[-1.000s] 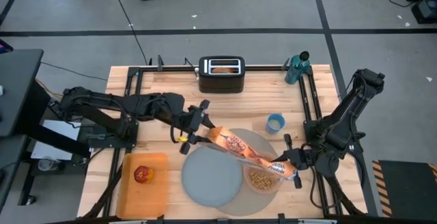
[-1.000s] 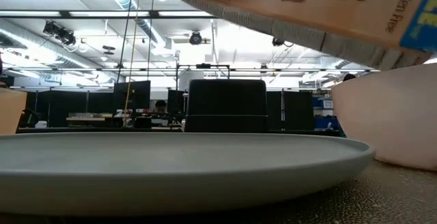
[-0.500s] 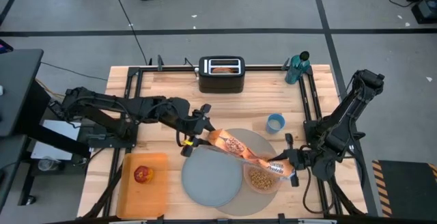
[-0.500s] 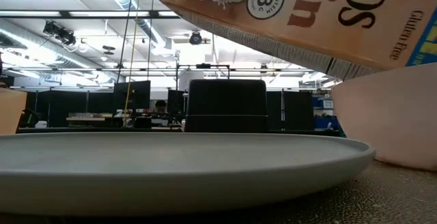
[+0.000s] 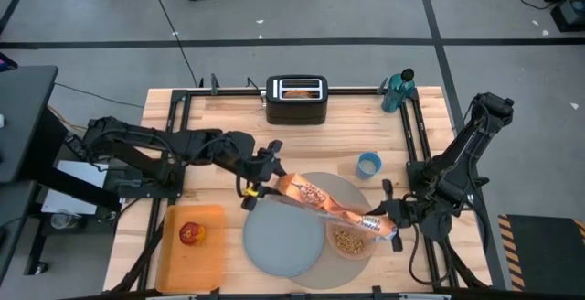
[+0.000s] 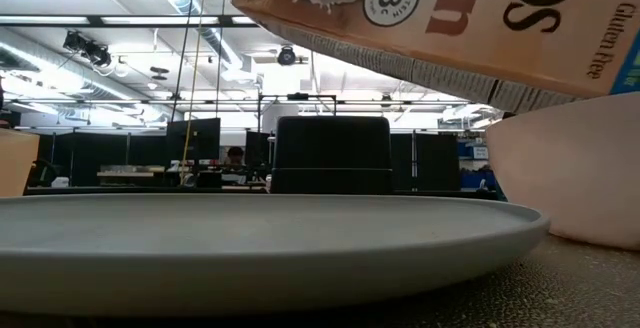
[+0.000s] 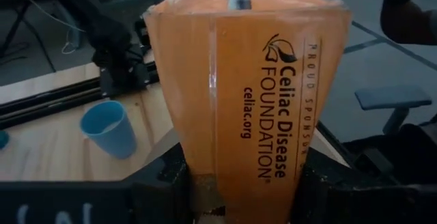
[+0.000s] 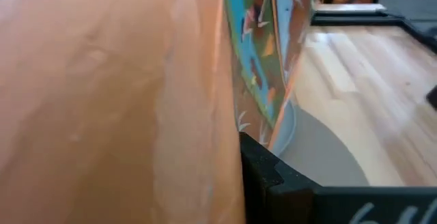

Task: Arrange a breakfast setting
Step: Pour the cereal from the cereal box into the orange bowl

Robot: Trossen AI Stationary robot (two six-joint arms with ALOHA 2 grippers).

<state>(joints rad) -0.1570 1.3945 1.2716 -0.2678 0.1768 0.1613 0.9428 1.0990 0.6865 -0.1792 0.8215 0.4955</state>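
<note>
An orange cereal box (image 5: pixel 324 204) hangs slanted over the round grey-tan placemat (image 5: pixel 352 188), between my left gripper (image 5: pixel 260 179) and my right gripper (image 5: pixel 391 222). Both are shut on it. The box's right end is over the pink bowl (image 5: pixel 349 241), which holds brown cereal pieces (image 5: pixel 347 240). The grey plate (image 5: pixel 283 236) lies on the mat, left of the bowl. The red apple (image 5: pixel 191 234) rests on the orange board (image 5: pixel 194 250). A toasted bagel half (image 5: pixel 297 90) sticks up from the black toaster (image 5: pixel 297 101). No spoon is in view. My left gripper pinches the box's left end (image 7: pixel 239 183) between its two fingers (image 7: pixel 167 183), which lie on the box's two opposite sides. The fingers come level from the table's left, along the box. The box is lifted clear of the plate. My right gripper holds the box's right end (image 5: pixel 375 225), over the bowl, coming from the table's right. The box fills the right wrist view (image 8: pixel 123 101) with one finger (image 8: pixel 263 173) against its side. That end hangs clear above the bowl.
A blue cup (image 5: pixel 368 165) stands on the table behind the mat. A green bottle (image 5: pixel 398 90) stands at the far right corner. The toaster is at the far middle. Black rails (image 5: pixel 416 135) run along the table's sides.
My left gripper has come down a little with its end of the box. In the low view that end has come down, so the box lies less steeply. Both grippers have stayed shut on it.
</note>
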